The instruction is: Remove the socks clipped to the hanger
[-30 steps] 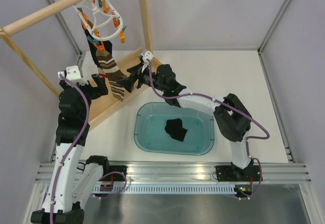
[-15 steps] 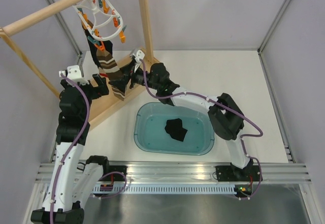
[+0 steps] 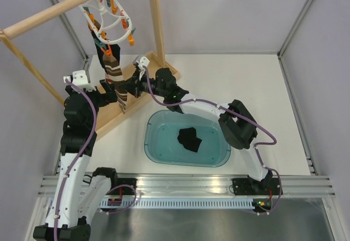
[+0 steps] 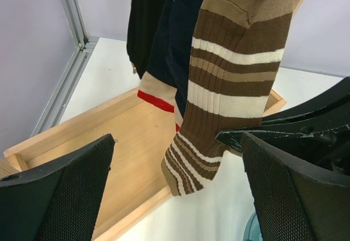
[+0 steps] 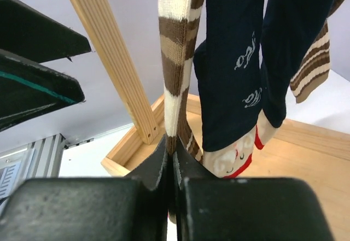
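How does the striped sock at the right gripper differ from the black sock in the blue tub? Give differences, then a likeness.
The striped sock is brown, tan and white; the black sock is plain. The striped sock hangs straight from the hanger, pinched by the right gripper; the black sock lies crumpled and free in the tub. Both are soft fabric socks.
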Robot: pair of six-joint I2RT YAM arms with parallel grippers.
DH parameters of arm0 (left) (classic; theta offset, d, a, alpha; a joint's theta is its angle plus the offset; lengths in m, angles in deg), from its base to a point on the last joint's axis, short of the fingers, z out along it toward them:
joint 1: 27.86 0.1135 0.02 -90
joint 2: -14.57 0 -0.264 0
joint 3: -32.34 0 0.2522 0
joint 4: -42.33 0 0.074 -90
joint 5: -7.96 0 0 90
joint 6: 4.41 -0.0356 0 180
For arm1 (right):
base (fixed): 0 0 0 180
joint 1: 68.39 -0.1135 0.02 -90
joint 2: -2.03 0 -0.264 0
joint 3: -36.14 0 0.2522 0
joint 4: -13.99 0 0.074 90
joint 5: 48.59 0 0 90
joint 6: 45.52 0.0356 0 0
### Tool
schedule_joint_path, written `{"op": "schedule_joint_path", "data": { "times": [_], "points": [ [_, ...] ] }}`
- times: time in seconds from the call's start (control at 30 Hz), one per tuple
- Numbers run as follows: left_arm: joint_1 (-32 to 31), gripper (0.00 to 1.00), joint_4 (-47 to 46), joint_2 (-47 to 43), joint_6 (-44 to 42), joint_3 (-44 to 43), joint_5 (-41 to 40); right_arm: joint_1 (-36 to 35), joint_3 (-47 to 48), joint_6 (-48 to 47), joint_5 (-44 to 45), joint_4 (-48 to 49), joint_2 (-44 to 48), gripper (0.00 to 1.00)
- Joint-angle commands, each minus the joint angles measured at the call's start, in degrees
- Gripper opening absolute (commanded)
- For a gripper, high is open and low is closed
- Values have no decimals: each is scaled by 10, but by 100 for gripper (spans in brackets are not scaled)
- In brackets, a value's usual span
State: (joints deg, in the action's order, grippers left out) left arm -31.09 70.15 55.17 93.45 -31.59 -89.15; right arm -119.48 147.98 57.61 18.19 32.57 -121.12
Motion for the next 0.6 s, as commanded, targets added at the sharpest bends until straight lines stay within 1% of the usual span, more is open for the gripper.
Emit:
{"op": "schedule_joint_path", "data": {
  "times": [0.0, 0.13, 0.27, 0.37, 0.5, 0.57],
  "points": [
    [2, 100, -9, -4, 9, -8, 20, -2, 29, -11, 8, 7, -9, 1],
    [2, 100, -15, -5, 7, -7, 48, -3, 39, -15, 16, -10, -7, 1],
    [2, 100, -24, -5, 7, -8, 68, -2, 31, -17, 33, -32, 23, 1],
    [2, 100, -34, -2, 11, -12, 100, -2, 15, -26, 44, -56, 52, 1],
    [2, 100, -45, 11, 27, -36, 142, -2, 9, -39, 57, -90, 82, 1],
    [2, 100, -46, 32, 36, -53, 155, -2, 8, -43, 60, -100, 94, 1]
  ]
}}
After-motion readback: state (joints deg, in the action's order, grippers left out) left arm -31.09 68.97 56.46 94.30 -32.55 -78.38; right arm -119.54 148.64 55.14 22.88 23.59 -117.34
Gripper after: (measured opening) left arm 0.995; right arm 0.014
